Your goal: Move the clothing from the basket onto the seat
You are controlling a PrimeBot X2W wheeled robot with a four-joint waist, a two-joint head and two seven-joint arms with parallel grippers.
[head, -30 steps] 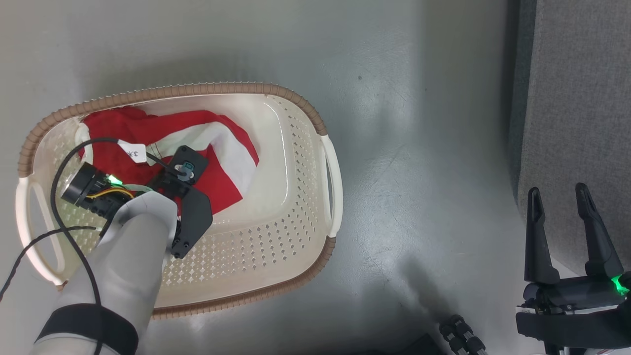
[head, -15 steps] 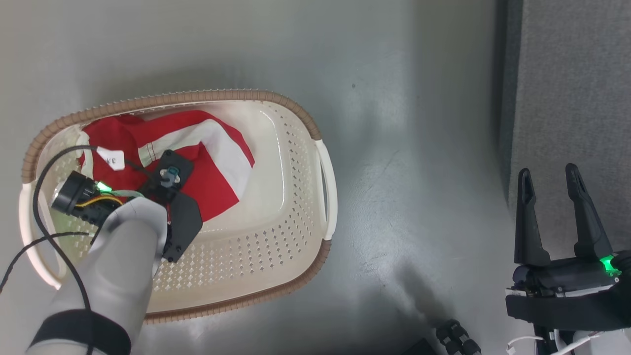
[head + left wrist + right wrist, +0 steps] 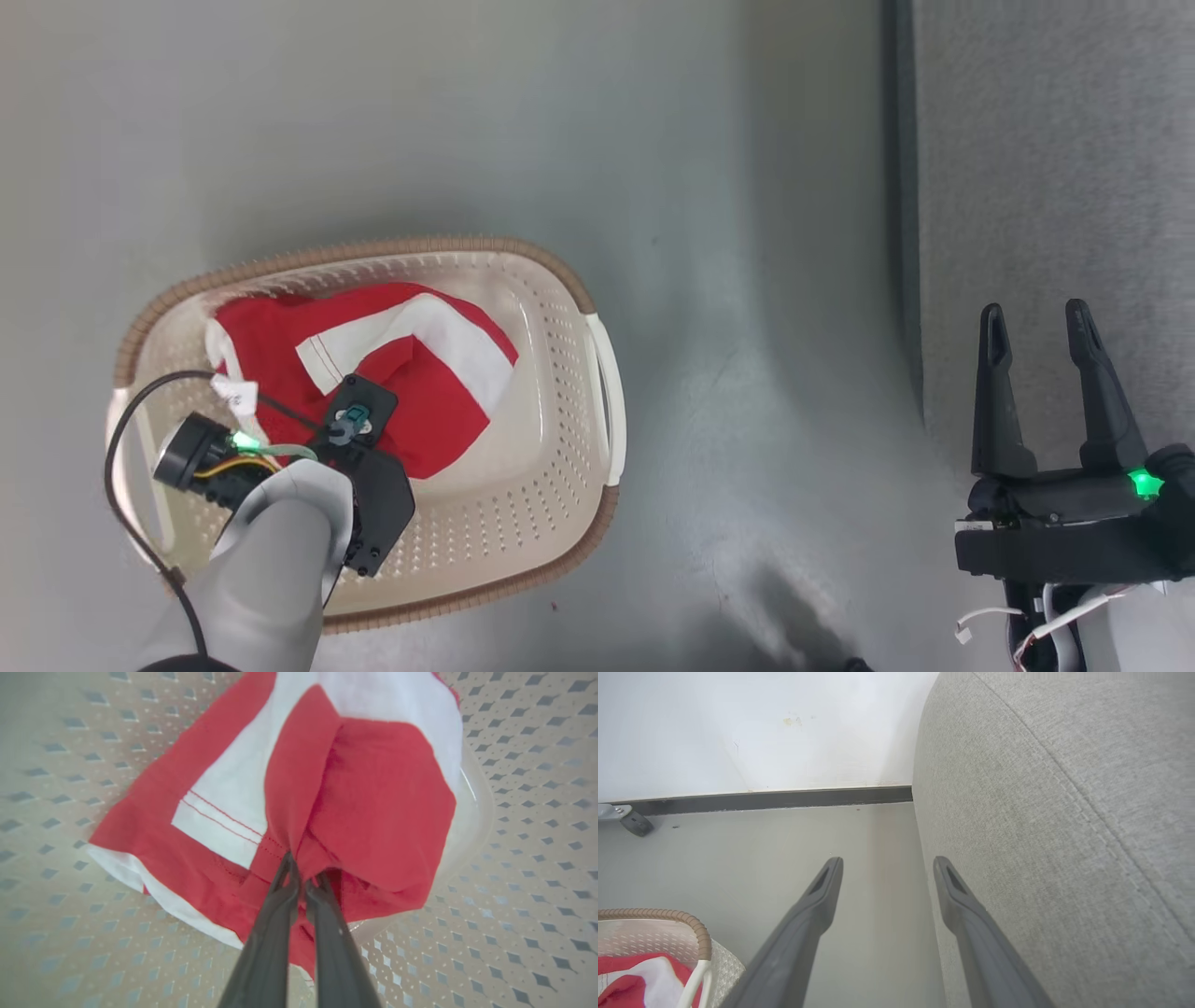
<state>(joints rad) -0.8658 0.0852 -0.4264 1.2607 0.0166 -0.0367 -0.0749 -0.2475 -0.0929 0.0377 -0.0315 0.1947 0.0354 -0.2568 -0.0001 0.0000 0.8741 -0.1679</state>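
The left pincer [image 3: 303, 870] has its two fingers pressed close together. A fold of the red and white clothing [image 3: 383, 802] is pinched between the tips. The cloth bunches up right at the tips and spreads out past them. It has a white patch on one side and a white edge lower down. Under the clothing and all around it is the basket [image 3: 537, 835], with a pale wall full of little holes.

In the head view, the left arm reaches down into the basket [image 3: 560, 280]. The clothing [image 3: 271, 345] lies inside it, close to the wrist. A small white label [image 3: 235, 394] hangs on the arm's black cable beside the wrist. The basket has a brown rim and sits on the shiny grey floor [image 3: 467, 112].

The right pincer [image 3: 1032, 317] has its fingers spread apart with nothing between them. It is far from the basket. Its fingers point up over the edge of the seat [image 3: 1055, 140], which is grey and soft.

In the right wrist view, the right pincer [image 3: 887, 865] hangs above the floor [image 3: 738, 858]. One finger is just beside the seat [image 3: 1041, 788], and I cannot tell if it touches. A corner of the basket [image 3: 698, 933] shows low down beside the other finger, with some clothing [image 3: 616, 989] in it. Past the fingertips is a white wall [image 3: 738, 728].
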